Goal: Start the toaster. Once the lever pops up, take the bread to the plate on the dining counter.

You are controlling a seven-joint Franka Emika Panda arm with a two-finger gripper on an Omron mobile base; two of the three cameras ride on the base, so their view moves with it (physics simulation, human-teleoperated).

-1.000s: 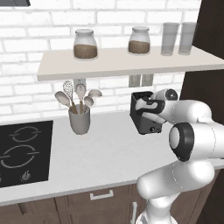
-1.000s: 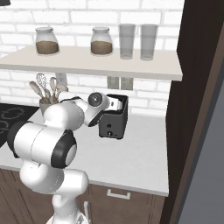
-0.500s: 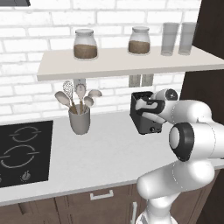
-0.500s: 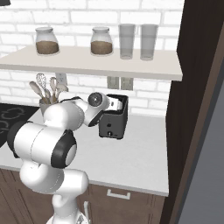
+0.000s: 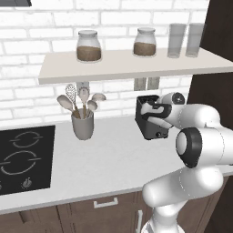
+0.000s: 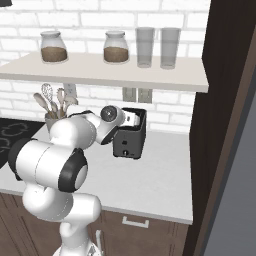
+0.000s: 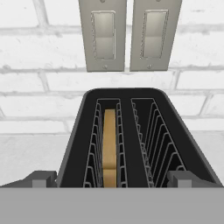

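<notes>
My gripper (image 7: 112, 179) is positioned directly above the near end of the toaster (image 7: 140, 144), with the jaws spread fully apart and nothing between them. 1 dark fingertip (image 7: 41, 178) sits outside the toaster's left wall in the hand view, and the other sits over the toaster's top, by the right slot. No contact with the toaster body can be confirmed.

The toaster is black and boxy, with 2 slots on top, each lined with wire guides. The bread (image 7: 109, 146) stands on edge in the left slot of the hand view, sunk below the toaster's top rim. The right slot of that view holds nothing visible.

Reference landmark: the toaster.
- It stands on the pale worktop (image 5: 109, 159), close to the white brick wall (image 7: 48, 92).
- 2 grey wall switch plates (image 7: 129, 35) are mounted on the brick directly behind and above the toaster.
- A shelf (image 5: 132, 63) runs above the toaster and carries 2 lidded jars with brown contents (image 5: 88, 45) and 2 clear glasses (image 5: 186, 40).
- A grey utensil holder (image 5: 83, 124) with spoons and a whisk stands well to the left of the toaster in the left base view.
- A black hob (image 5: 25, 157) lies farther left of the toaster, beyond the utensil holder.
- A small round knob (image 6: 125, 151) is visible low on the toaster's end face in the right base view.
</notes>
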